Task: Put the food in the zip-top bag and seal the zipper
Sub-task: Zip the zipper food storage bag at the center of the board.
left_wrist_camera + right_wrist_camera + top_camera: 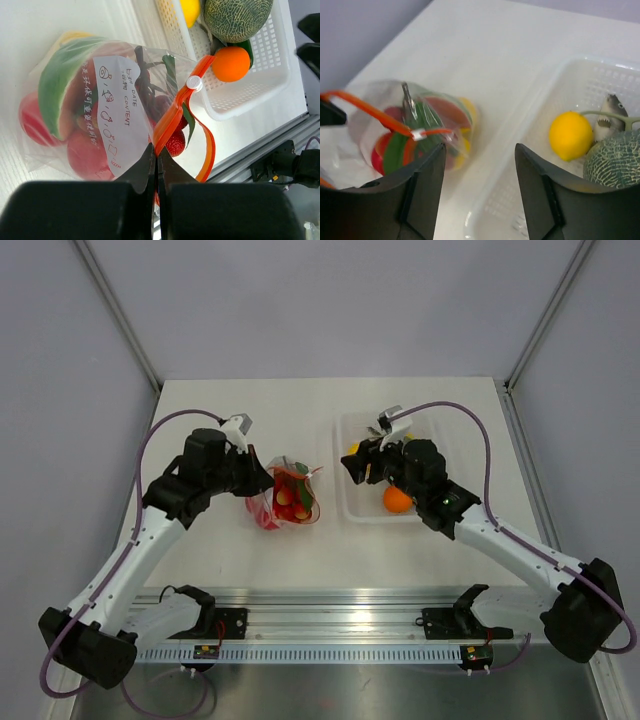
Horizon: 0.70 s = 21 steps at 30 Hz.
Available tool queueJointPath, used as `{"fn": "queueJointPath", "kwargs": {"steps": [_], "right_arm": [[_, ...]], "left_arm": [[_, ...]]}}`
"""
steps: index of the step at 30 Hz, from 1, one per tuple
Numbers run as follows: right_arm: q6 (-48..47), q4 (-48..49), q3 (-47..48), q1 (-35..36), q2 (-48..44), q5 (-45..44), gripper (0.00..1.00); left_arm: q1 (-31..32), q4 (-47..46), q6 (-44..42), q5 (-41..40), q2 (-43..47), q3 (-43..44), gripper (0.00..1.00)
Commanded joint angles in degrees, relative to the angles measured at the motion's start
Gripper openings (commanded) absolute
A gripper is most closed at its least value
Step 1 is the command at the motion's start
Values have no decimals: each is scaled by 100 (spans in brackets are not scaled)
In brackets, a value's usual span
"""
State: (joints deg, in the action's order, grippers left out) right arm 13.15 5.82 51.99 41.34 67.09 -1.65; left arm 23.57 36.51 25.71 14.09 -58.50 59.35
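clear glossy plastic zip-top bag [75, 125], white perforated plastic tray [250, 102]

Bare table [300, 420] strip between bag [292, 496] and tray [372, 517]; right gripper [480, 147], jaws apart, hangs over tray's left edge. Left gripper [156, 152], clamped on zipper [172, 120], blocks bag's left. Melon [616, 159], lemon [569, 135], orange [397, 499] crowd tray.
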Motion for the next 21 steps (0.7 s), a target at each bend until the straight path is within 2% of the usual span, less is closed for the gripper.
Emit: {"fn": "queueJointPath", "kwargs": {"steps": [1, 5, 8, 13, 21], "right_arm": [[-1022, 838, -662, -206, -134, 1412, 66], [-2357, 1315, -1085, -214, -56, 1659, 70], [-2895, 1421, -1033, -232, 504, 1782, 70], [-3055, 2281, -928, -311, 1165, 2185, 70], [-3257, 2406, -286, -513, 1913, 2827, 70]], "left_arm": [[-142, -180, -286, 533, -74, 349, 0], [-344, -144, -383, 665, -197, 375, 0], [-441, -136, -462, 806, -302, 428, 0], [-494, -65, -524, 964, -522, 525, 0], [-643, 128, -760, 1070, -663, 639, 0]]}}
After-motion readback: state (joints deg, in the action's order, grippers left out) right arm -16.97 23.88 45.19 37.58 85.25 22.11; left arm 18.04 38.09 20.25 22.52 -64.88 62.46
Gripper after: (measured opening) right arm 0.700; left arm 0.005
